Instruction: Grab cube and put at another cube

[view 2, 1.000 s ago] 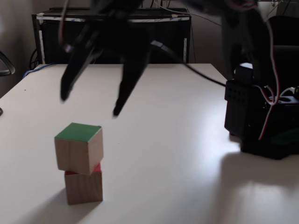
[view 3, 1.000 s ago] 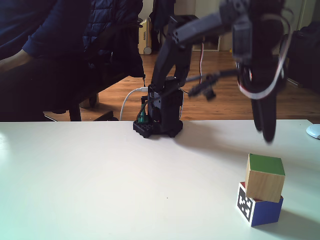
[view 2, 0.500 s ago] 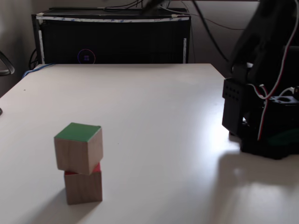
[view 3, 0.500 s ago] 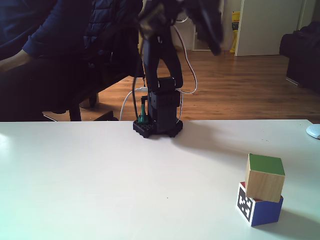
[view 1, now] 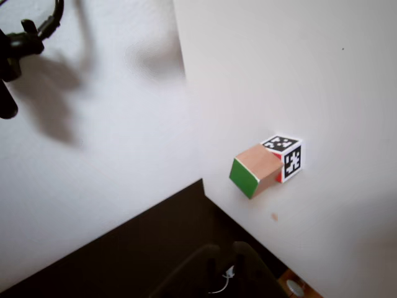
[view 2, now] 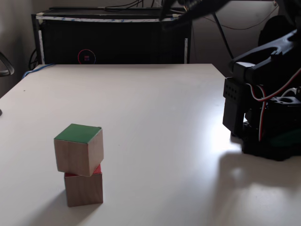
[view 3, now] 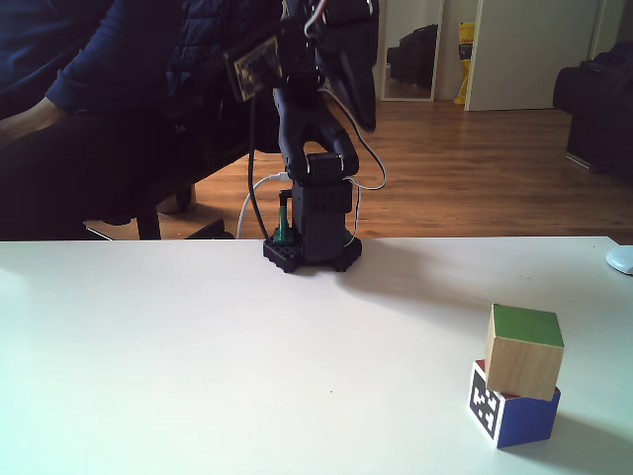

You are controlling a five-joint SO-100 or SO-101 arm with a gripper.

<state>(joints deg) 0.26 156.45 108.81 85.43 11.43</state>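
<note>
Wooden cube [view 2: 79, 149], green face up, sits slightly askew on the marker cube [view 3: 512, 411], near the white table's [view 2: 155, 117] front-left in a fixed view. Arm [view 3: 315, 119] folded upright over its base, well apart from the stack. Gripper's opening: cannot tell. No readable writing, only black-and-white marker patterns.

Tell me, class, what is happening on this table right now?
Nothing is being handled at this moment. The wooden cube with the green top sits stacked on the marker cube, slightly tilted and offset, near the table's edge. The robot arm is folded up over its base at the far side of the white table, well away from the stack. A person sits behind the table. The stacking looks done.
</note>
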